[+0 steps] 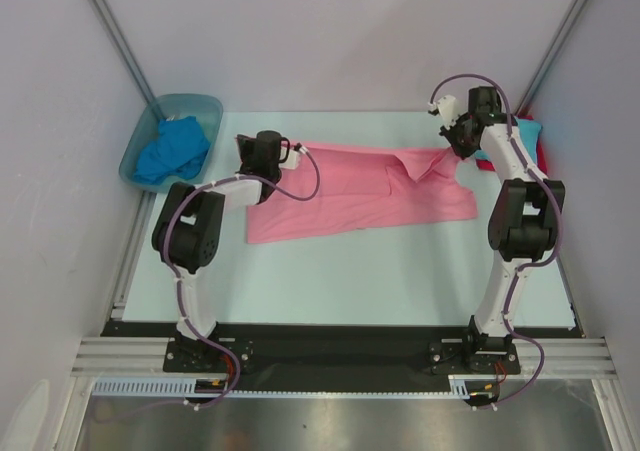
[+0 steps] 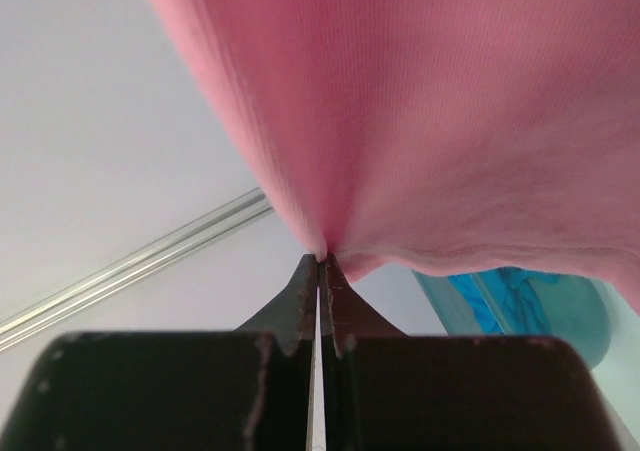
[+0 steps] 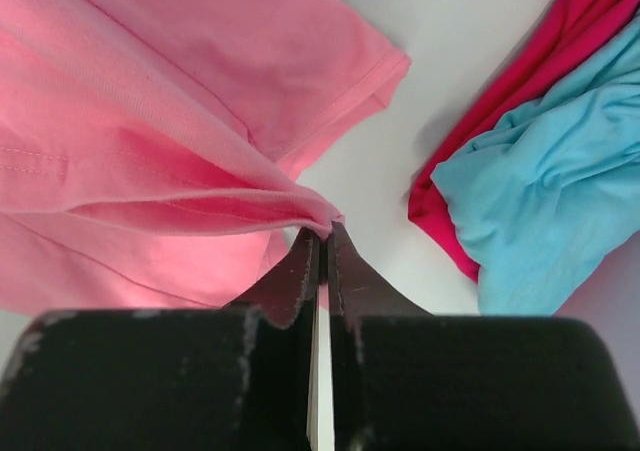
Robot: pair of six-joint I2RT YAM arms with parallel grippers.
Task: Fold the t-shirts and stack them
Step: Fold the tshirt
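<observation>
A pink t-shirt lies spread across the middle of the table, its far edge lifted at both ends. My left gripper is shut on its far left edge; the cloth hangs from the fingertips. My right gripper is shut on the far right edge; pink fabric bunches at its tips. A royal blue t-shirt lies crumpled in the tub. A turquoise t-shirt sits on a red t-shirt at the far right of the table.
A blue-green translucent tub stands at the far left corner, also seen as a tub in the left wrist view. Grey walls and metal frame rails close in the table on three sides.
</observation>
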